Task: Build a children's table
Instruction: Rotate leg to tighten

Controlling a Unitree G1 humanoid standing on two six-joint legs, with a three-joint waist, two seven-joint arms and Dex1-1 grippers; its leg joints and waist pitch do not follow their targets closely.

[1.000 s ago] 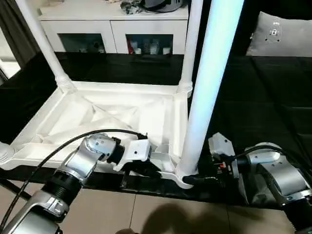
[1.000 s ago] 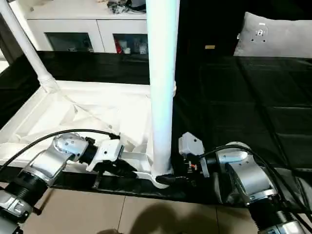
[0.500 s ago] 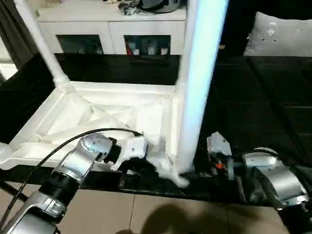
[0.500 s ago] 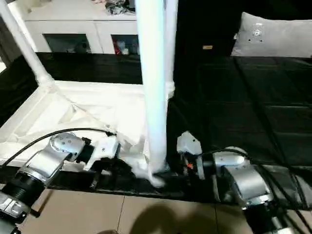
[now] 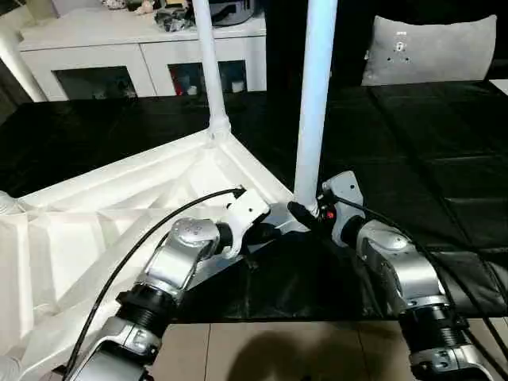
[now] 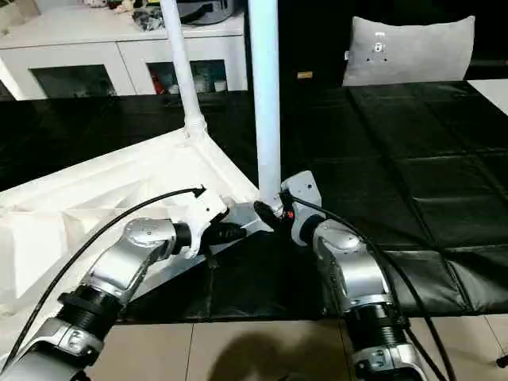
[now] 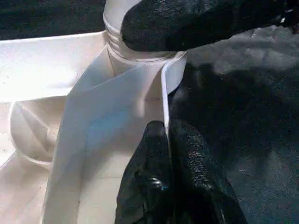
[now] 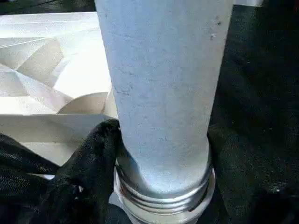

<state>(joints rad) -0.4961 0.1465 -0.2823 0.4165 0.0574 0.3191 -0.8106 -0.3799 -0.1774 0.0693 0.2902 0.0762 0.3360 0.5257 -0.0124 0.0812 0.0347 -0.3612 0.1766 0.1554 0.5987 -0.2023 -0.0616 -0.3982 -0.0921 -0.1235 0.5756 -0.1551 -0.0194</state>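
The children's table (image 5: pixel 119 214) lies upside down on a black padded surface (image 5: pixel 413 143), its ribbed underside facing up. A far leg (image 5: pixel 208 71) stands in its corner socket, and a nearer leg (image 5: pixel 316 95) rises from the corner closest to the robot.

The left gripper (image 7: pixel 166 135) is clenched on the thin upright rim (image 7: pixel 164 93) of the tabletop just beside that corner, one finger on either side of the wall. The right gripper (image 5: pixel 305 216) clasps the foot of the nearer leg, just above the ribbed collar (image 8: pixel 163 196) where it enters the socket; its black fingers (image 8: pixel 93 158) wrap the tube.

The table looks like thin moulded plastic: probably light, fairly stiff across the ribs, but liable to flex at the rim and to slide on the smooth black cover. The tube looks smooth and tapered, so a grip high up would likely slip and lever the joint. Holding low at the collar gives the best control, with the rim pinched close to the socket to steady the top.
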